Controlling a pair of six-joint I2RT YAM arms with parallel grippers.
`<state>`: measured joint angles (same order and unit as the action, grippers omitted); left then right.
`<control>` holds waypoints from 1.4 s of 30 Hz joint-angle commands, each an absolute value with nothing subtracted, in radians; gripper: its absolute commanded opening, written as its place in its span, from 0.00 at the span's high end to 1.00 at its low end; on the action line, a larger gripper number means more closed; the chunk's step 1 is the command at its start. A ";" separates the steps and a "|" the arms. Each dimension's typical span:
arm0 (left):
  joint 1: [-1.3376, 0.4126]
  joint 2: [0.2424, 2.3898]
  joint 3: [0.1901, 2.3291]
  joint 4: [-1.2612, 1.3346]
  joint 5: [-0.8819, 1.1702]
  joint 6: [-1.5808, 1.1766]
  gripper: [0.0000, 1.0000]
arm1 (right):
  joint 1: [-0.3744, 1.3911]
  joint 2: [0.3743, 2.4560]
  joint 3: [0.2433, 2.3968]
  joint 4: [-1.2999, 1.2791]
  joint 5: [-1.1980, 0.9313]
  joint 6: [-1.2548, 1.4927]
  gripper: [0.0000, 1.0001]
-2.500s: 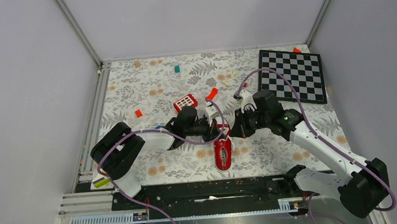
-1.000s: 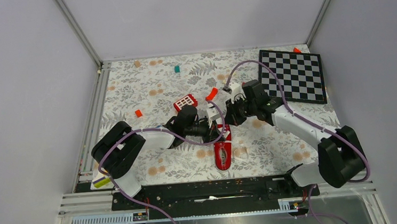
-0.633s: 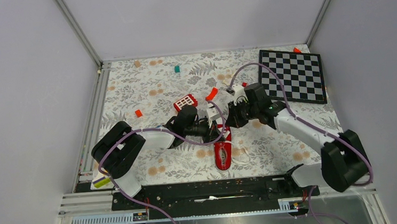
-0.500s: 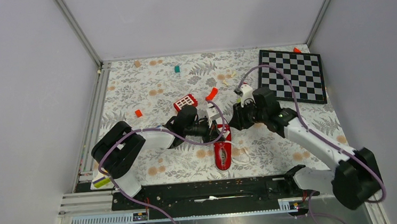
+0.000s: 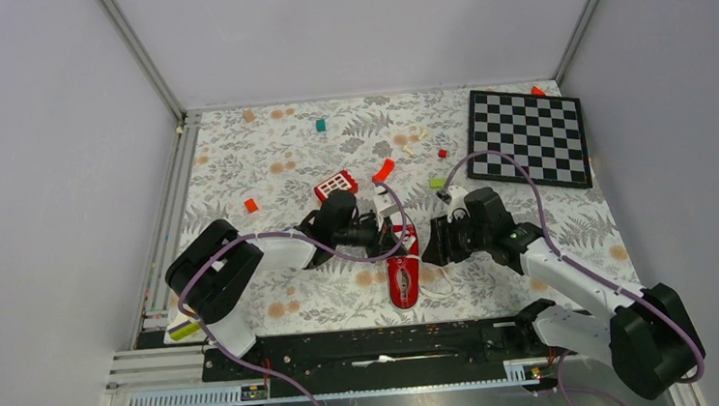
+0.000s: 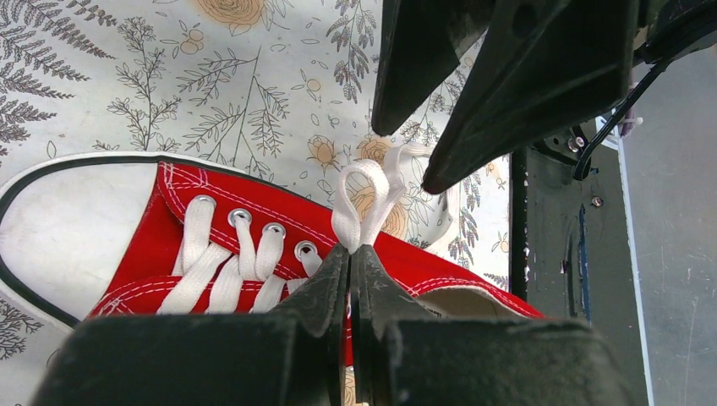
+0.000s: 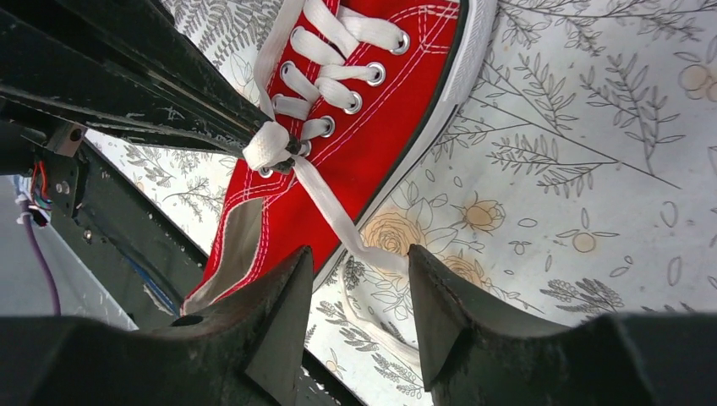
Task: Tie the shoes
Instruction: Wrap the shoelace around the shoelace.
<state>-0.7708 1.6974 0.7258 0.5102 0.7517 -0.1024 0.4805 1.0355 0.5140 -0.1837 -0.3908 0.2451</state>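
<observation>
The red shoe (image 5: 403, 277) lies on the flowered table, toe away from the arm bases. Above its tongue my left gripper (image 6: 350, 249) is shut on a white lace loop (image 6: 359, 199) that stands up out of its fingertips. My right gripper (image 7: 359, 264) hangs open just right of the shoe (image 7: 372, 127), low over the table. A loose white lace end (image 7: 334, 218) runs from the eyelets down off the sole and passes between the right fingers, which are not closed on it. From above, the right gripper (image 5: 434, 246) sits beside the left gripper (image 5: 392, 235).
A checkerboard (image 5: 529, 135) lies at the back right. A red block with white squares (image 5: 336, 183) and a curved red-orange piece (image 5: 384, 170) sit just behind the left arm. Small bits are scattered farther back. The black base rail (image 5: 377, 347) borders the near edge.
My right gripper has opened, let the lace end fall, and come down lower on the shoe's right side. The left gripper has stayed shut on the loop.
</observation>
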 commanded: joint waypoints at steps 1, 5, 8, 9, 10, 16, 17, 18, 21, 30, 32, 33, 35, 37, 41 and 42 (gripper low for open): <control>-0.766 1.708 0.765 0.552 0.779 -0.102 1.00 | 0.480 1.089 0.500 -0.103 -0.460 0.288 0.47; -0.764 1.709 0.765 0.551 0.780 -0.103 1.00 | 0.485 1.139 0.480 -0.054 -0.479 0.296 0.46; -0.764 1.710 0.765 0.550 0.781 -0.104 1.00 | 0.489 1.163 0.478 -0.036 -0.483 0.298 0.47; -0.763 1.710 0.764 0.550 0.779 -0.104 1.00 | 0.490 1.170 0.480 -0.035 -0.484 0.298 0.48; -0.764 1.710 0.764 0.550 0.779 -0.104 1.00 | 0.491 1.174 0.479 -0.033 -0.489 0.297 0.50; -0.762 1.712 0.765 0.551 0.782 -0.109 1.00 | 0.494 1.177 0.499 -0.061 -0.523 0.279 0.91; -0.762 1.712 0.766 0.551 0.781 -0.109 1.00 | 0.494 1.166 0.508 -0.081 -0.525 0.274 0.98; -0.762 1.712 0.765 0.550 0.781 -0.109 1.00 | 0.494 1.153 0.518 -0.100 -0.525 0.266 1.00; -0.762 1.715 0.768 0.551 0.781 -0.110 1.00 | 0.495 1.082 0.546 -0.154 -0.520 0.242 1.00; -0.762 1.717 0.757 0.573 0.781 -0.133 1.00 | 0.505 1.019 0.645 -0.162 -0.594 0.243 1.00; -0.762 1.719 0.758 0.570 0.785 -0.135 1.00 | 0.509 1.031 0.667 -0.159 -0.590 0.233 1.00; -0.762 1.720 0.758 0.568 0.786 -0.135 1.00 | 0.510 1.038 0.678 -0.160 -0.586 0.226 1.00; -0.762 1.720 0.759 0.567 0.791 -0.135 1.00 | 0.512 1.055 0.695 -0.160 -0.582 0.212 1.00; -0.762 1.721 0.762 0.558 0.793 -0.132 1.00 | 0.514 1.073 0.709 -0.161 -0.578 0.203 1.00; -0.762 1.721 0.764 0.538 0.805 -0.122 1.00 | 0.518 1.107 0.728 -0.146 -0.557 0.186 1.00; -0.762 1.720 0.763 0.530 0.802 -0.118 1.00 | 0.518 1.115 0.732 -0.143 -0.550 0.180 1.00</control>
